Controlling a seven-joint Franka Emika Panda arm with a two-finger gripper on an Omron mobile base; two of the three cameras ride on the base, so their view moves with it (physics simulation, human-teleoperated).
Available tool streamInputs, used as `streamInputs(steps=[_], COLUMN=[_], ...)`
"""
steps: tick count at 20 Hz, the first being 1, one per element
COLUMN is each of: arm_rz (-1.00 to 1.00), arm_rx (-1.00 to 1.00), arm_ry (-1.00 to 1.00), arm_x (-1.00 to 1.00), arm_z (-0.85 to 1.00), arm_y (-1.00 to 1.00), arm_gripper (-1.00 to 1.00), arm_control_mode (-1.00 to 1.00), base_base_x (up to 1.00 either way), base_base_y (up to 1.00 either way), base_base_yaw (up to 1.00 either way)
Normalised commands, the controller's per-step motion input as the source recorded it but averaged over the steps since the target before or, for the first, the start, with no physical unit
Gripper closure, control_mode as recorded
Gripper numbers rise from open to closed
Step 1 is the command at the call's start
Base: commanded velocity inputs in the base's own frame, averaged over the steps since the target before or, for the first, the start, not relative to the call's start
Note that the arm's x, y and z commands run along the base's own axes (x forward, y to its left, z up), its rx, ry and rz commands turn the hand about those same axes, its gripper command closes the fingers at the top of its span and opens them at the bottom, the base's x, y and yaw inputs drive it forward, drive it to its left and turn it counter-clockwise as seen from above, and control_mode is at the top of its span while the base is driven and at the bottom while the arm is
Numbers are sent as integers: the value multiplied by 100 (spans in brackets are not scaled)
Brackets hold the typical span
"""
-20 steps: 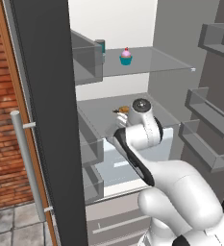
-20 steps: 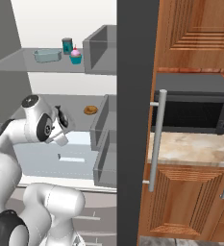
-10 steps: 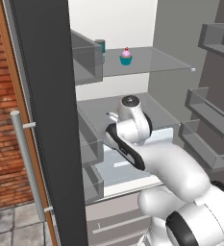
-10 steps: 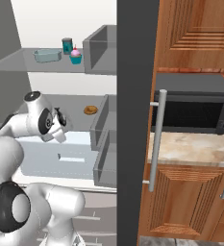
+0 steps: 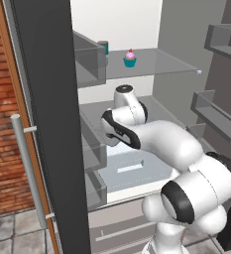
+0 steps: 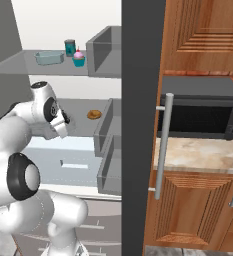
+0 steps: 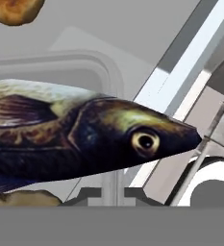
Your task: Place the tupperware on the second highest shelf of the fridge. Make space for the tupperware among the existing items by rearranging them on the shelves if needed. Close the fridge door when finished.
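The fridge (image 5: 47,99) stands open and my arm reaches in over the second highest shelf (image 6: 83,106). My gripper (image 6: 65,129) hangs low over that shelf, left of a small brown round piece (image 6: 93,114). In the hand view a dark fish (image 7: 99,139) lies straight ahead of my gripper (image 7: 113,194). The fingertips (image 7: 87,194) stand a narrow gap apart with a clear wall between them. The brown round piece (image 7: 15,9) is beyond the fish. On the top shelf stand a teal can (image 6: 70,47), a cupcake (image 6: 78,57) and a pale block (image 6: 49,57).
Door bins (image 5: 221,39) jut from the right door, and more bins (image 6: 105,132) sit close to my hand on the other side. The white drawer (image 5: 132,171) lies under the shelf. A microwave (image 6: 198,112) and wooden cabinets stand right of the fridge.
My hand has swung deeper into the fridge and a little higher over the second shelf. The items on the top shelf have not moved.
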Motion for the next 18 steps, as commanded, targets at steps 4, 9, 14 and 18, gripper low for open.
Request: streamInputs(steps=[4, 9, 14, 18], arm_rz=[-1, -1, 0, -1], arm_rx=[0, 0, 0, 1], arm_ry=[-16, -11, -6, -5], arm_x=[17, 25, 37, 49], arm_z=[-12, -21, -27, -13], arm_y=[0, 0, 0, 0], arm_gripper=[100, 100, 100, 100], arm_control_mode=[-100, -100, -100, -100], base_base_x=[0, 0, 0, 0], base_base_y=[0, 0, 0, 0], base_base_yaw=[0, 0, 0, 0])
